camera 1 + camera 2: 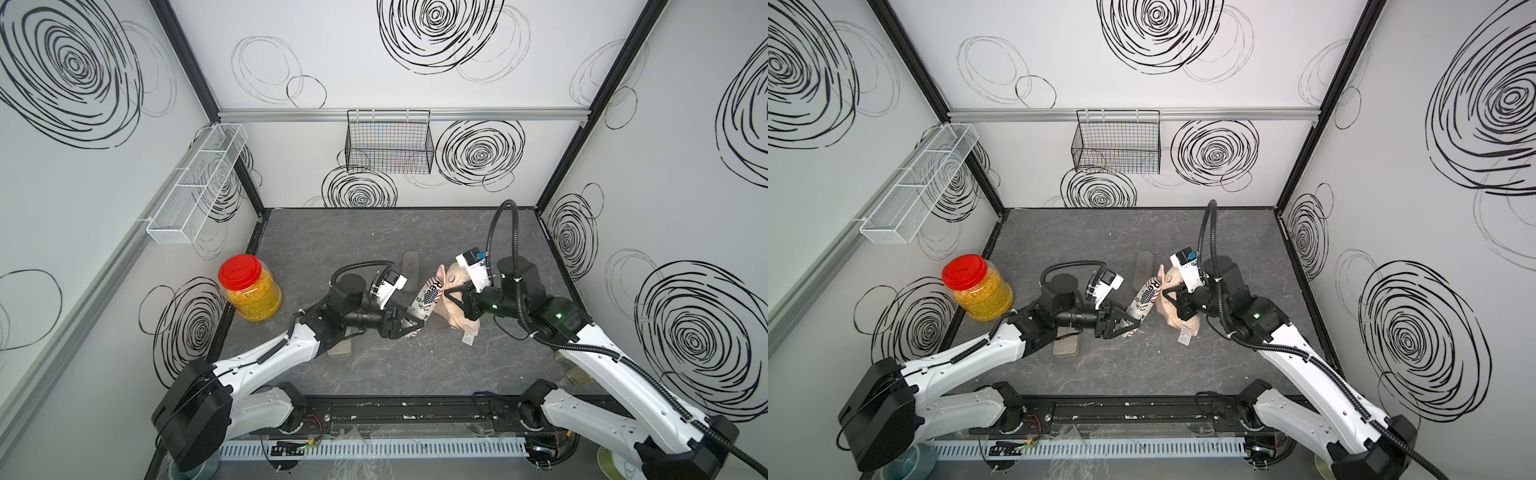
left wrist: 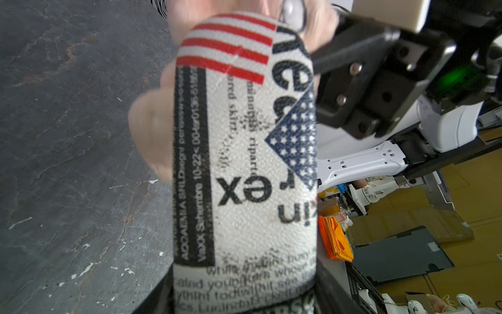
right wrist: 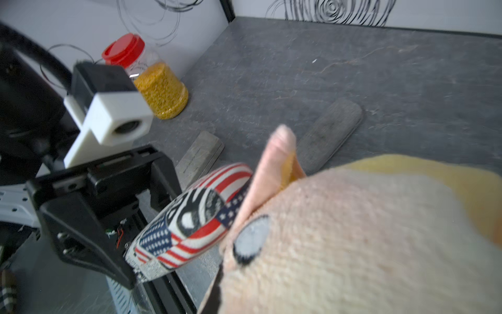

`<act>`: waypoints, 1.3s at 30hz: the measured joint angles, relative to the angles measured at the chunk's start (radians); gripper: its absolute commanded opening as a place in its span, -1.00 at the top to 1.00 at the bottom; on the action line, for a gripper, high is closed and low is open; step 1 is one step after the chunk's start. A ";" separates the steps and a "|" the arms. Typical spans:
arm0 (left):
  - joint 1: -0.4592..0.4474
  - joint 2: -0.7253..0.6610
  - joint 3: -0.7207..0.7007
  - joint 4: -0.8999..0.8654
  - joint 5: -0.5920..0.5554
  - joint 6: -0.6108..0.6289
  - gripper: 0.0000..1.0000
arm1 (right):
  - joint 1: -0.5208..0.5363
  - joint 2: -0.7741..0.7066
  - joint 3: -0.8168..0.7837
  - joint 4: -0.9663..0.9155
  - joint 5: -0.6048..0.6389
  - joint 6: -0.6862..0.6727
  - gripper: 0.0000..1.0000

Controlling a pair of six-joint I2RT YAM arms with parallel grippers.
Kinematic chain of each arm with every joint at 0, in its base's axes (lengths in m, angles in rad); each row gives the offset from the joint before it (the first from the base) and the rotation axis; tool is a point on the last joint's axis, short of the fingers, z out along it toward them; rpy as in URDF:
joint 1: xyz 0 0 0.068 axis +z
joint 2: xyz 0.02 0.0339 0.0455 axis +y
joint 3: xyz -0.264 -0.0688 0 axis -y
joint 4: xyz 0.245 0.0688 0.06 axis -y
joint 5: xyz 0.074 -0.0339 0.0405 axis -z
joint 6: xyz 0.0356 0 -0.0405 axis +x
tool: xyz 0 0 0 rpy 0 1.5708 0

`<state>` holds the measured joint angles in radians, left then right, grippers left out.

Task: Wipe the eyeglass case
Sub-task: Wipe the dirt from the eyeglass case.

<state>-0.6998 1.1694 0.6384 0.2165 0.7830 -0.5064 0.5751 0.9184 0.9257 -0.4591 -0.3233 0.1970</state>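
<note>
Above the table, left hand pinches the near end of the case, lifted and tilted, right hand clamped on the cloth, which touches the case's far end.

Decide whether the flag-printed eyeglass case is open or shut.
Shut: the eyeglass case shows both halves meeting, with no gap or lining visible in either wrist view.

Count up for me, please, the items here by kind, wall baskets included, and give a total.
printed eyeglass case: 1
cloth: 1
red-lidded jar: 1
flat grey items on the table: 2
wire wall baskets: 2
Total: 7
</note>
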 measured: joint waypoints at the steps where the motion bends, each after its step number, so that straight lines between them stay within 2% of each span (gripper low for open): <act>1: -0.017 0.000 0.011 -0.036 -0.010 0.022 -0.03 | -0.035 -0.009 0.000 0.018 -0.013 0.008 1.00; 4: -0.082 0.001 0.049 -0.150 -0.074 0.099 -0.01 | -0.129 -0.021 0.005 0.059 -0.050 0.034 1.00; 6: -0.140 0.004 0.085 -0.239 -0.169 0.159 0.01 | -0.164 -0.020 0.008 0.068 -0.072 0.050 1.00; 14: -0.464 0.073 0.252 -0.480 -0.800 0.381 -0.01 | -0.266 0.051 0.098 0.035 -0.272 0.070 0.94; 17: -0.546 0.132 0.276 -0.518 -1.013 0.440 -0.01 | -0.274 0.090 0.138 0.003 -0.369 0.055 0.92; 21: -0.623 0.198 0.290 -0.554 -1.221 0.507 -0.02 | -0.247 0.137 0.144 -0.030 -0.464 0.032 0.92; 28: -0.649 0.204 0.294 -0.555 -1.344 0.568 -0.02 | -0.137 0.208 0.129 -0.061 -0.479 0.003 0.91; 39: -0.653 0.166 0.293 -0.553 -1.374 0.610 -0.02 | -0.080 0.370 0.122 -0.072 -0.508 -0.024 0.92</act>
<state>-1.3533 1.3350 0.9318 -0.3363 -0.5915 0.1032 0.4946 1.2888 1.0473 -0.5312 -0.8314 0.1726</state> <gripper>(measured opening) 0.620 0.117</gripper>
